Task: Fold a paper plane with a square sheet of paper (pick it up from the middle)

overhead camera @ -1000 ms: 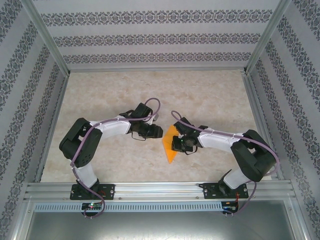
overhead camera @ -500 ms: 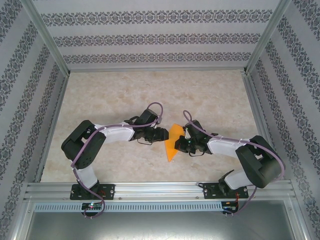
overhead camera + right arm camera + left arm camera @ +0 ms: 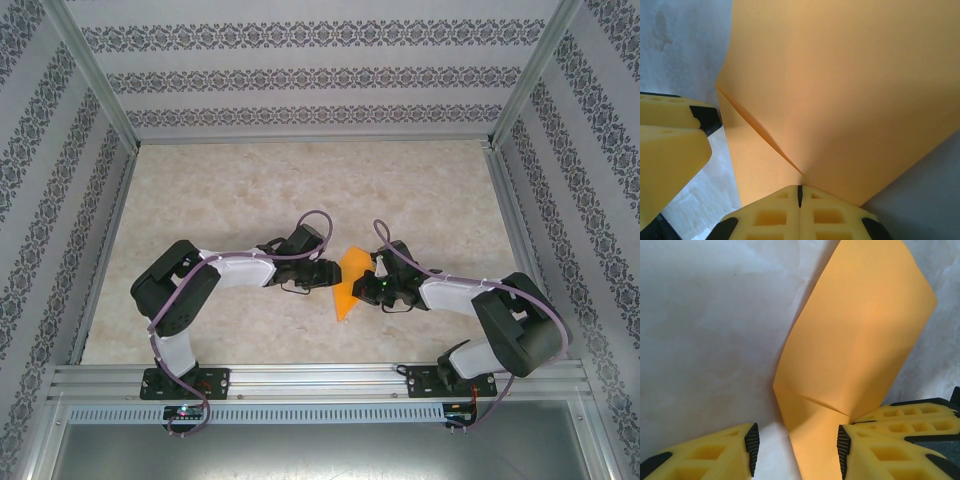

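**A:** What has shifted, starting from the bases?

**B:** Both arms have shifted to the right. The left arm has reached further toward the centre and the right gripper has turned. The wrists now meet nose to nose over the middle of the table (image 3: pixel 300 180).

**A:** And the right gripper (image 3: pixel 800 191)?

**B:** It has finished closing. Its fingers press fully together on the square sheet of paper (image 3: pixel 855 340), pinching it where a crease (image 3: pixel 765 135) runs into the fingertips.

**A:** The left gripper (image 3: pixel 797 449)?

**B:** It is about half open, as before, and grips nothing. It has slid in until the sheet's lower flap stands between its pads, close to the one on the right of its wrist view. Whether they touch is hard to tell.

**A:** Where does the sheet sit?

**B:** It sits between the two grippers, held up on edge and bent along that crease. From above it looks narrower than a second ago. Whether its low corner reaches the table cannot be told.

**A:** What does that mean for the task?

**B:** It is probably an early fold. One arm anchors the paper and the other looks set to clamp or press the flap. There is no dart shape yet, so most of the folding seems left.

**A:** And beyond them?

**B:** The marbled tabletop runs on to the patterned back wall (image 3: pixel 320 75).
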`<state>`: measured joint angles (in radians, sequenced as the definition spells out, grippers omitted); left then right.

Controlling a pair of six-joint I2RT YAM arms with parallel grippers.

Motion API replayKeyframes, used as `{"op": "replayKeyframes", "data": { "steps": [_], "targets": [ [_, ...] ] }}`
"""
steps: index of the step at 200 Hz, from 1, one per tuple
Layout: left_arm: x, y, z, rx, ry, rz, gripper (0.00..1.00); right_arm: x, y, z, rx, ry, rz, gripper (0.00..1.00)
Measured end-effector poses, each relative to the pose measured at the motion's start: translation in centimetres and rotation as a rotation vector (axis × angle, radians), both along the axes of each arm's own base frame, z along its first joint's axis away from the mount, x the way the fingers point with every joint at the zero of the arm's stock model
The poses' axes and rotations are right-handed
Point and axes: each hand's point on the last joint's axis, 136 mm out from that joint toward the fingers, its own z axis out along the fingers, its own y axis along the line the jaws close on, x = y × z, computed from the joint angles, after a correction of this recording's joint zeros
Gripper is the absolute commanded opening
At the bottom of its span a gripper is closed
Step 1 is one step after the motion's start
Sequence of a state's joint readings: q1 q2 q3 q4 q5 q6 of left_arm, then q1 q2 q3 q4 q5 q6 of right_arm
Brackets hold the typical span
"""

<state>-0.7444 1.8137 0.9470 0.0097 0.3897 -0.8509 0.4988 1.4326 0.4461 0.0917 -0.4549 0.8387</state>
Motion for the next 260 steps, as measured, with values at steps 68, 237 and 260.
{"op": "replayKeyframes", "data": {
  "steps": [68, 237, 260],
  "targets": [
    [0.4, -1.0, 0.1, -0.030, 0.002, 0.007, 0.36, 0.1, -0.2, 0.0, 0.024, -0.007, -0.005, 0.00],
    [0.5, -1.8, 1.1, 0.006, -0.051, -0.060, 0.01, -0.2, -0.6, 0.2, 0.019, 0.000, -0.014, 0.00],
    [0.4, -2.0, 1.4, 0.035, -0.069, -0.080, 0.01, -0.4, -0.9, 0.2, 0.003, 0.004, -0.022, 0.02]
  ]
}}
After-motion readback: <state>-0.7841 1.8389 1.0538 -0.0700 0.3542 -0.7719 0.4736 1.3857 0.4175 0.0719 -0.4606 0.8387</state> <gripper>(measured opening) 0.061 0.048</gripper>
